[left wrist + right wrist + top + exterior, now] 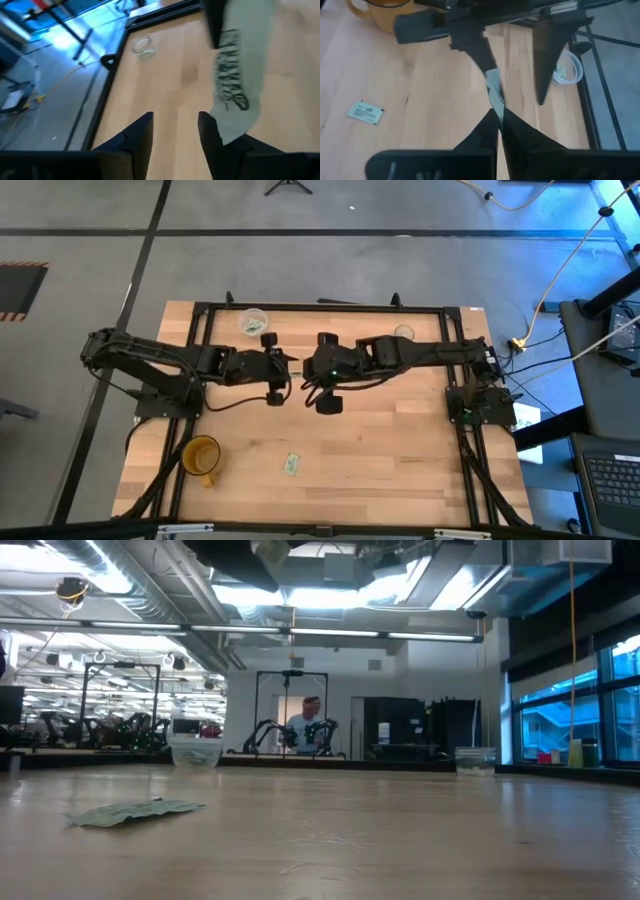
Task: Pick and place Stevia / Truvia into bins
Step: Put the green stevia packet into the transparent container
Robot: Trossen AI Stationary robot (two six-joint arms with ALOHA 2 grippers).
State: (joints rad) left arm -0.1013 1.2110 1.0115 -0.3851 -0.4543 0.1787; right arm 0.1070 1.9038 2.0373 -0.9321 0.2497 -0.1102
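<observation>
Above the table's middle, my right gripper (498,122) (306,370) is shut on a whitish sachet with green print (237,75). My left gripper (175,132) (286,369) faces it, open, with one finger (482,50) right beside the sachet's free end and the other (547,60) farther off. Another sachet (292,464) lies flat on the wood near the table's near edge. The wide cloudy cup (252,321), with sachets in it, and the narrow clear cup (404,333) stand by the far edge. My right gripper pinches one end of the sachet (496,104) between its two fingertips, coming at a slant from the table's right side. The sachet is lifted clear of the table and sticks out past the fingertips toward my left gripper. My left gripper: I cannot tell whether its near finger touches the sachet.
A yellow-orange mug (202,458) stands near the table's near left corner. A black frame (320,307) runs round the tabletop. Mostly bare wood lies between the arms and the near edge. A person (303,725) shows far off in the room beyond.
</observation>
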